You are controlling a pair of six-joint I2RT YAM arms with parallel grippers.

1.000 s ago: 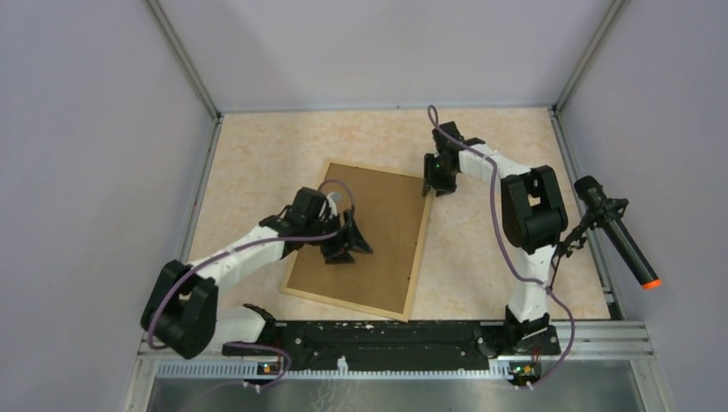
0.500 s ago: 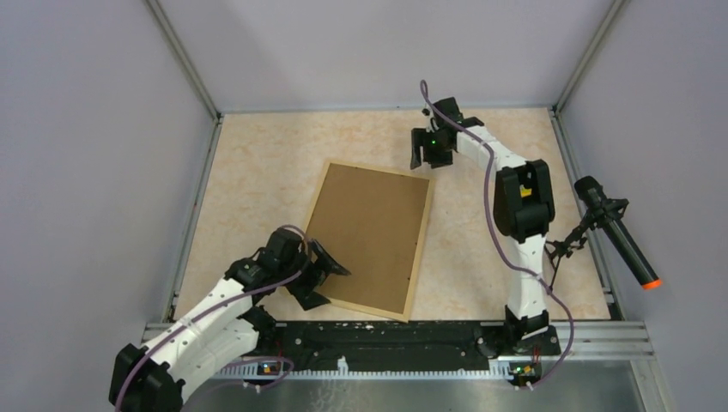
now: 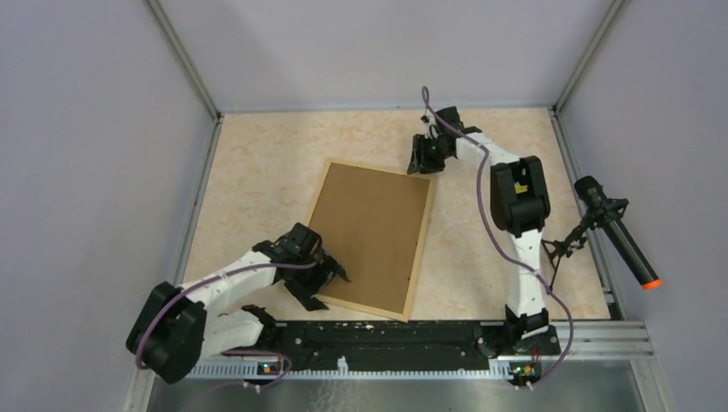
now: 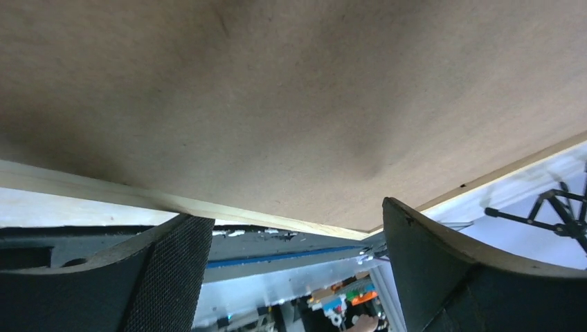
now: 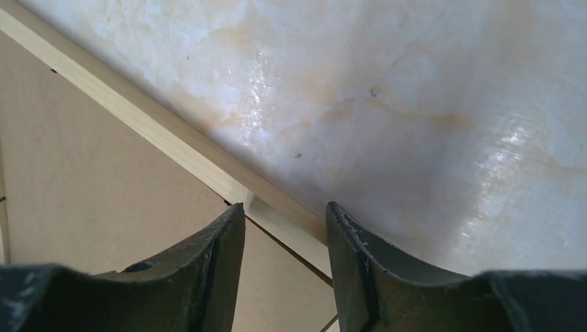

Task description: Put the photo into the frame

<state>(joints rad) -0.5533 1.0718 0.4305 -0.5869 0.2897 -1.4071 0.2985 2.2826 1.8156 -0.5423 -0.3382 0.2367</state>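
The frame point(image 3: 373, 232) lies face down on the table, its brown board back up inside a light wood rim. The photo is hidden. My left gripper point(image 3: 329, 289) stands open at the frame's near left corner. In the left wrist view the frame point(image 4: 277, 104) fills the top, and nothing lies between the wide jaws of the left gripper point(image 4: 294, 211). My right gripper point(image 3: 418, 159) is at the far right corner. The right wrist view shows the right gripper point(image 5: 285, 206) open, jaws astride the wood rim point(image 5: 173, 142), with gaps on both sides.
The beige marbled table point(image 3: 275, 163) is walled in on three sides. A black and metal rail point(image 3: 386, 335) runs along the near edge, close to the frame's near corner. A black microphone point(image 3: 618, 230) on a stand sits at the right.
My left gripper drew back from the middle of the board to the near left corner and opened wider. My right gripper moved from the frame's right edge to its far right corner.
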